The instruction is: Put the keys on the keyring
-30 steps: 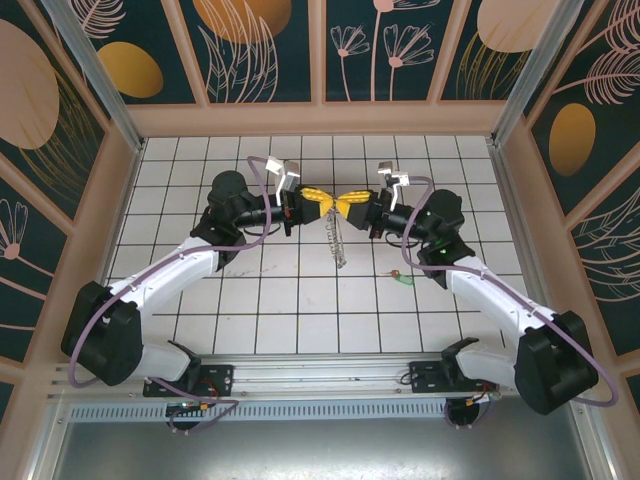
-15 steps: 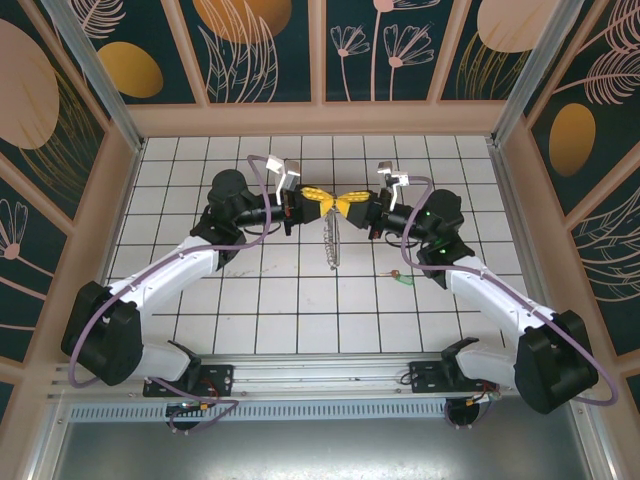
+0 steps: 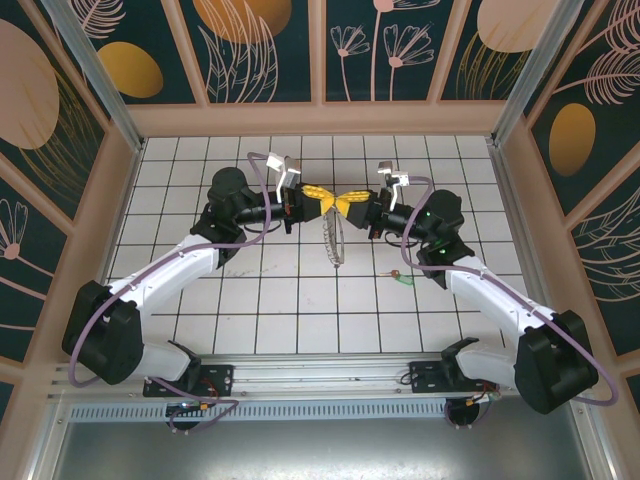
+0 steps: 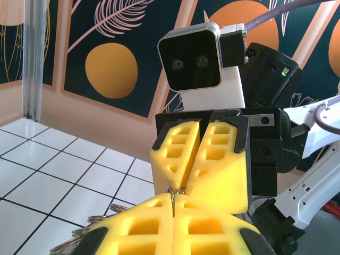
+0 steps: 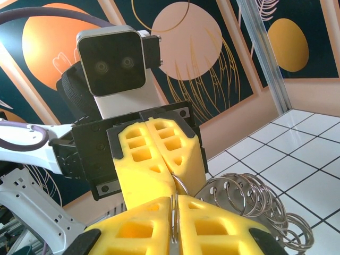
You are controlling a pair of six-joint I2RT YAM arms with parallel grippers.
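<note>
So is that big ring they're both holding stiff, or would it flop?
Probably stiff: the keyring hangs as a hoop, pinched between the left gripper and right gripper. Its small loops dangle, so they'd likely swing. Thin wire, probably light.

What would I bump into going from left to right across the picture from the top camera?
Yellow-fingered left gripper, thin grey metal keyring hoop, yellow-fingered right gripper, tiny green-headed key.

The keyring [image 3: 333,238] is showing a thin hoop of smooth, bare grey metal where the left gripper [image 4: 173,210] and right gripper [image 5: 174,212] are pinching it. Its small loops [image 5: 249,197], just beyond the right gripper, are gleaming silvery. Both grippers' fingers [image 4: 133,228] are looking like matt yellow moulded plastic with ribbed cut-outs, set in matt black mounts [image 4: 265,154]. The tiled table [image 3: 300,300] below is shining glossy white.
</note>
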